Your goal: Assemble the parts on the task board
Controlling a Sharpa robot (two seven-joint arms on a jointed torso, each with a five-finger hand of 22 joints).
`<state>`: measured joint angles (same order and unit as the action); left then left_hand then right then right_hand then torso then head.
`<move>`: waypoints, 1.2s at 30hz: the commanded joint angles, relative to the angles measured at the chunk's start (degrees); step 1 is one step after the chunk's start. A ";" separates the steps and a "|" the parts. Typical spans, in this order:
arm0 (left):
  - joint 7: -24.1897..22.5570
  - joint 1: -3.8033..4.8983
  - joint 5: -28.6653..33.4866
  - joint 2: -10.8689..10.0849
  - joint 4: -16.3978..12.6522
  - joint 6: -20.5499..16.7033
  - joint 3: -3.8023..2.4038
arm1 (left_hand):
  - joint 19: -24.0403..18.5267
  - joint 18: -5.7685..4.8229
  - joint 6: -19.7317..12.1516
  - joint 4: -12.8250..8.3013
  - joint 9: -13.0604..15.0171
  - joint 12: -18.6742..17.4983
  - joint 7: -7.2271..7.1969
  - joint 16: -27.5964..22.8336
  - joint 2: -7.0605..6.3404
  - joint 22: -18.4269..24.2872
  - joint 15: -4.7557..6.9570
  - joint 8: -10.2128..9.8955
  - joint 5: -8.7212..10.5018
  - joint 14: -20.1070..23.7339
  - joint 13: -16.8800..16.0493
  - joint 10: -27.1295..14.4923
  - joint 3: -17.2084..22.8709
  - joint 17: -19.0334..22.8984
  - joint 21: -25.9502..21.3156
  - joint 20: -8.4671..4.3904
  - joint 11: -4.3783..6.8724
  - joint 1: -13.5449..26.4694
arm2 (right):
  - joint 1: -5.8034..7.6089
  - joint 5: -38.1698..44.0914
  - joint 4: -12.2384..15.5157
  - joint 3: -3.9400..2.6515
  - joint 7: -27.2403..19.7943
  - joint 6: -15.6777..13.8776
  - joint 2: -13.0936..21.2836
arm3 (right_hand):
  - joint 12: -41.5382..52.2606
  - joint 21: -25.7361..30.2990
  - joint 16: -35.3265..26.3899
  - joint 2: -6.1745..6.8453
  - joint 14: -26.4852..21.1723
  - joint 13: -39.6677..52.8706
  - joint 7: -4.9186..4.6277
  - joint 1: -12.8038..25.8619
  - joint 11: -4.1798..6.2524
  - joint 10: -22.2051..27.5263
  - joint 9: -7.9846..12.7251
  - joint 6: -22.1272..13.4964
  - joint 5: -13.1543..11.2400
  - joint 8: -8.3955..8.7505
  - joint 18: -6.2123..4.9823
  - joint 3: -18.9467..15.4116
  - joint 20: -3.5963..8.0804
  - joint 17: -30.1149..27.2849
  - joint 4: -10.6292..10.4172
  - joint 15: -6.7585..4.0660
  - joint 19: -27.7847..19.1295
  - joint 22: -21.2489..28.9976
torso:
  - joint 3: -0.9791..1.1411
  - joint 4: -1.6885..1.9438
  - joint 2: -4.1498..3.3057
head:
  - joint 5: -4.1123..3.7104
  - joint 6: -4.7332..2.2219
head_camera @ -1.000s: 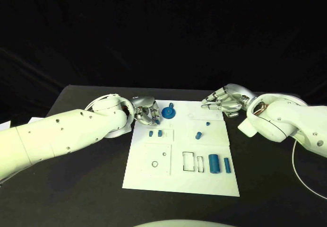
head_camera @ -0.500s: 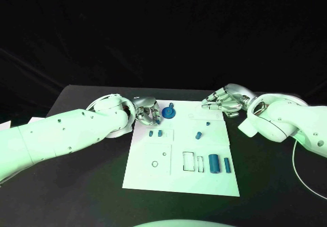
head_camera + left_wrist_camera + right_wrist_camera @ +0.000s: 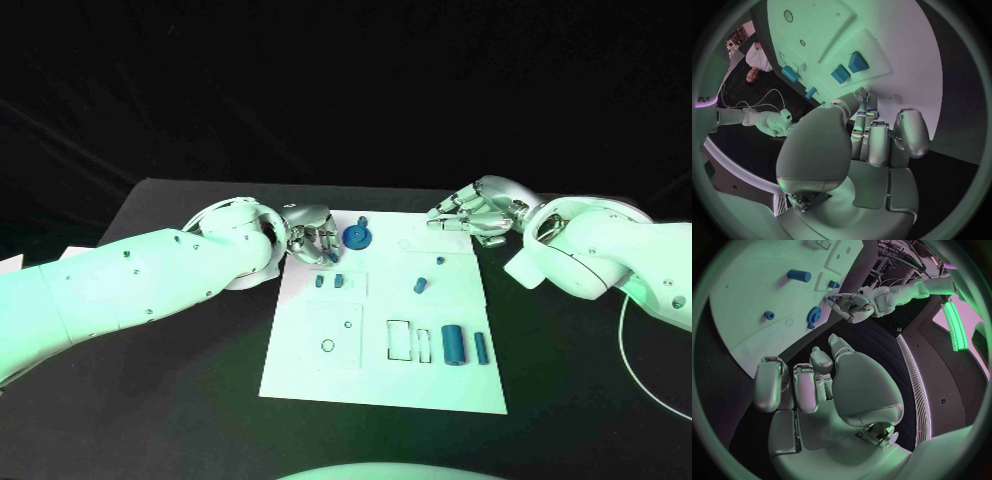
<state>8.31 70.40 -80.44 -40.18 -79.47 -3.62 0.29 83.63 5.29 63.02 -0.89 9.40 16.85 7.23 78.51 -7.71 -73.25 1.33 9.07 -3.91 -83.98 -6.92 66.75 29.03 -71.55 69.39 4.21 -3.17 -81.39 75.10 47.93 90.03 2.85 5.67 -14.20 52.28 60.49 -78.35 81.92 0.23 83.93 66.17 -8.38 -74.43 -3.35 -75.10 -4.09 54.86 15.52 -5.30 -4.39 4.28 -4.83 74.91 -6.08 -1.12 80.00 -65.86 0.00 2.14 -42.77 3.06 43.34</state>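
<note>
The task board (image 3: 378, 385), a white rectangular plate, lies lengthwise in the middle of the black table (image 3: 173, 400), with bare black surface open on both long sides and along the near edge. The left hand (image 3: 310, 243) sits at the board's far left corner, fingers curled in and pointing down over the board edge; whether they pinch anything cannot be told. In the left wrist view the same hand (image 3: 870, 145) shows its fingers drawn close together above the white plate. Just beside this hand, on the far end of the board, stands a blue gear (image 3: 356, 238) with a small blue pin (image 3: 362, 221) just behind it. The right hand (image 3: 469, 217) hovers at the far right corner, fingers curled inward; no part is seen in it, and its grip cannot be confirmed. The right wrist view shows that hand (image 3: 817, 380) above the board edge with the gear (image 3: 813, 316) ahead of it. Two small blue blocks (image 3: 329, 282) stand side by side in a left-hand recess. A short blue peg (image 3: 418, 287) and a smaller blue stud (image 3: 440, 263) sit right of centre. A large blue cylinder (image 3: 453, 346) and a slim blue bar (image 3: 480, 348) lie parallel near the right long edge, beside two outlined rectangular slots (image 3: 408, 341). The near edge of the board is bare.
</note>
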 commanded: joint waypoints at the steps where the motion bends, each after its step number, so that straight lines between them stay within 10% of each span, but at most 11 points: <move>1: 0.47 -0.09 -0.89 -0.02 -0.06 1.69 0.09 | 0.22 -0.72 0.54 -0.21 0.03 -0.29 0.06 -0.26 0.01 -0.08 0.10 -0.24 0.16 -1.99 -0.06 0.43 0.05 0.10 -0.11 0.16 0.01 0.40 | -0.02 0.35 0.03 -0.01 -0.39 0.33 -0.01 | -0.12 0.18 -0.29 -0.50 3.69 -0.07 -0.14 0.04 0.04 0.36 0.03 -0.16 0.36 -0.16 -0.38 -0.01 0.07 4.66 -0.39 -0.04 -0.39 0.06 | 0.00 0.03 0.01 | -0.03 0.05; 33: 1.63 -0.11 -0.35 -0.83 -0.13 1.28 0.10 | -0.43 -0.56 -6.71 -0.20 -3.30 -5.84 2.90 -1.05 -2.44 0.29 -1.90 -5.34 0.03 -1.42 1.27 -3.03 0.80 2.11 -1.27 1.80 -2.61 2.11 | -0.03 0.50 -0.09 -0.01 -0.67 -0.44 0.07 | -0.62 0.60 -0.61 -0.53 3.61 -0.52 -0.14 -0.03 0.04 0.68 0.03 -0.19 0.63 -0.21 -0.52 -0.07 0.07 4.31 -0.42 -0.03 -0.69 0.83 | -0.01 -0.08 0.03 | -0.23 -0.21; 36: 0.68 -0.11 2.18 -1.50 0.00 -2.41 0.09 | -0.36 -0.55 -5.79 -0.65 -3.37 -5.57 2.96 -0.90 -1.56 0.08 -1.83 -4.83 -0.02 -1.46 1.09 -2.12 2.06 2.02 -1.06 1.85 -2.51 1.13 | -0.03 3.23 -0.34 -0.01 -0.65 -0.77 0.20 | -18.05 4.53 -4.39 -0.24 2.26 -13.98 -0.25 -2.14 0.03 11.37 0.02 -0.28 0.67 -0.30 -1.85 0.83 0.11 0.31 0.86 -0.04 -3.85 7.82 | 0.02 -0.08 0.06 | -0.34 -0.31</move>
<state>9.85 70.30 -80.50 -41.37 -79.51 -2.76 0.40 83.22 5.31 56.79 -1.55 6.08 11.28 10.03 77.64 -9.40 -73.05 -0.11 3.97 -3.93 -83.97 -5.74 64.21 30.69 -69.47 68.24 5.85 -5.72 -79.71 75.09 48.28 89.84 2.85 5.54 -14.39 52.40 46.64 -74.64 78.23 -0.13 83.93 55.30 -8.19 -75.98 -3.69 -67.25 -4.09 54.41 15.97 -5.30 -5.30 4.85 -4.73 74.88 -5.51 -1.12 76.78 -59.46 0.02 2.05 -42.73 2.82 43.11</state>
